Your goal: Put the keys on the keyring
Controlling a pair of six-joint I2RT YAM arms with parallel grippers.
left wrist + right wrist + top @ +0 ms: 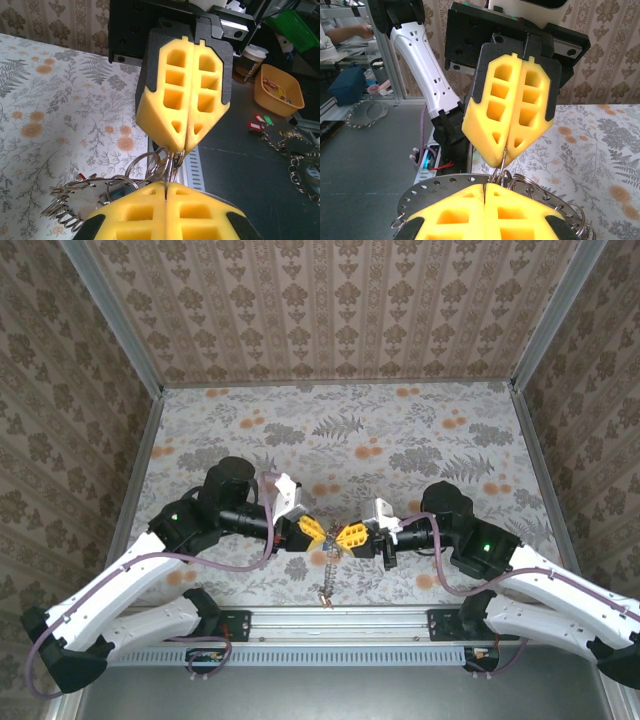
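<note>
Keyring [324,565] hangs under my left gripper [318,531] and right gripper [346,536], both clamped shut on its loops. Keys [81,176] mostly hidden behind keyring loops; one red tag countable.

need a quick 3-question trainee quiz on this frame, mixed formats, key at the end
1. True or false: the left gripper and right gripper both stand open, holding nothing.
2. In the top view, the chain runs from between the grippers toward: A the back wall; B the near rail; C the left wall.
3. Fill in: in the left wrist view, the tub off the table is ___ in colour.
Key: 1 false, both are shut on the metal rings between them; 2 B; 3 orange.
</note>
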